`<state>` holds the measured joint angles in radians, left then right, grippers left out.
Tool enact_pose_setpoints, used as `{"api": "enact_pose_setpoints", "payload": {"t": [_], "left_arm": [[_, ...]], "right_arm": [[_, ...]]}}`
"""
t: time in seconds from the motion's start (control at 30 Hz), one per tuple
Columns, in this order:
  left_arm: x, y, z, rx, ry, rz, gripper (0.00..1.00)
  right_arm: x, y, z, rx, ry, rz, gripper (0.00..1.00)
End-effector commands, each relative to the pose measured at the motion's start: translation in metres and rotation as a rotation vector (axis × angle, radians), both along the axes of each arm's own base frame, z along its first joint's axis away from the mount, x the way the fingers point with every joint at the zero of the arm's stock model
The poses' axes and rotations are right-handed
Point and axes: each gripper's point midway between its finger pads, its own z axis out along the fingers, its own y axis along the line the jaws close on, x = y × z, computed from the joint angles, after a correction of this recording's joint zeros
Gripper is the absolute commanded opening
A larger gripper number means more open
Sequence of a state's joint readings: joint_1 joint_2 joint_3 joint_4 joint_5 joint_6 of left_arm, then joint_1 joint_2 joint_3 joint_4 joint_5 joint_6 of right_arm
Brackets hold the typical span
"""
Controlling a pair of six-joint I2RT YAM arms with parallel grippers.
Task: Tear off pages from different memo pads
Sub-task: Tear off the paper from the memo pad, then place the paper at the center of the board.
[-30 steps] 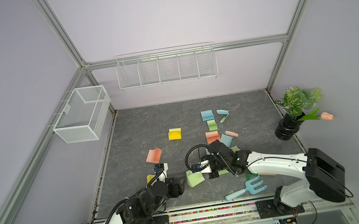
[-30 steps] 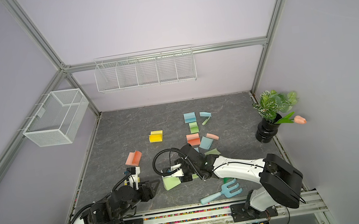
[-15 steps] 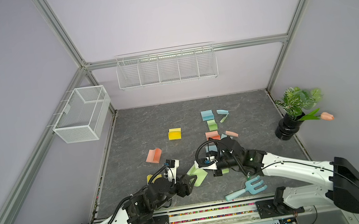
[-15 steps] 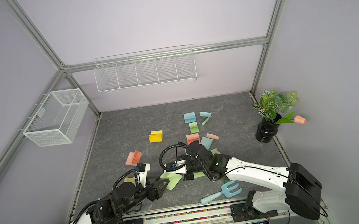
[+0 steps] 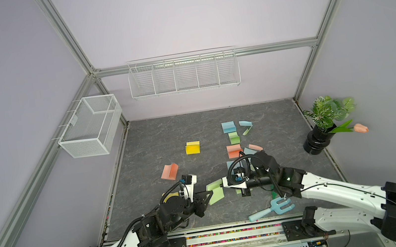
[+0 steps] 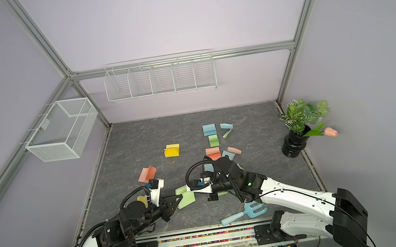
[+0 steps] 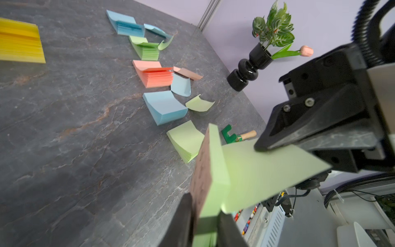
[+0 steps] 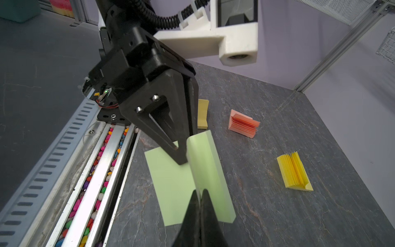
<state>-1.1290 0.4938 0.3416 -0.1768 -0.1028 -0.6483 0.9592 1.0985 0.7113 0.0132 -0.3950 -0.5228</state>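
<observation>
Several loose pages (image 5: 255, 147) lie right of centre on the bench (image 5: 155, 140); at lower centre the left pincer (image 7: 204, 203) clamps the green memo pad (image 7: 215, 171), the right pincer (image 8: 199, 192) pinches its top page (image 7: 277, 171), which we judge still attached; other pads remain.

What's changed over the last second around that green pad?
The left claw reached across to the light green memo pad and closed on it; a second ago it stood open, short of the pad. The right claw kept its pinch on the pad's peeled top page while its arm swung outward. The other memo pads, loose pages and blue toy garden fork lie where they were.
</observation>
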Motion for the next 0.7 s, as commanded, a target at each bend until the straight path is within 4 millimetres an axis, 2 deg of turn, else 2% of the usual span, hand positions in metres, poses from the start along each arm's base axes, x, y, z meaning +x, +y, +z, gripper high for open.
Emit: {"api": "enact_pose_setpoints", "payload": {"t": [0.0, 0.23, 0.4, 0.57, 0.67], "left_arm": [[0.003, -0.001, 0.016, -0.034, -0.021, 0.016, 0.00], [0.017, 0.012, 0.002, 0.063, 0.004, 0.124, 0.00], [0.023, 0.019, 0.004, 0.089, 0.001, 0.174, 0.00], [0.039, 0.056, 0.002, 0.205, -0.024, 0.348, 0.00], [0.043, 0.071, 0.010, 0.232, -0.059, 0.399, 0.00]], "right_arm": [[0.007, -0.002, 0.006, 0.032, -0.005, -0.040, 0.07], [0.034, -0.016, 0.033, 0.117, -0.115, -0.209, 0.07], [0.047, -0.019, 0.036, 0.092, -0.171, -0.259, 0.07], [0.075, -0.023, 0.040, 0.109, -0.231, -0.343, 0.07], [0.096, -0.017, 0.029, 0.085, -0.185, -0.319, 0.07]]}}
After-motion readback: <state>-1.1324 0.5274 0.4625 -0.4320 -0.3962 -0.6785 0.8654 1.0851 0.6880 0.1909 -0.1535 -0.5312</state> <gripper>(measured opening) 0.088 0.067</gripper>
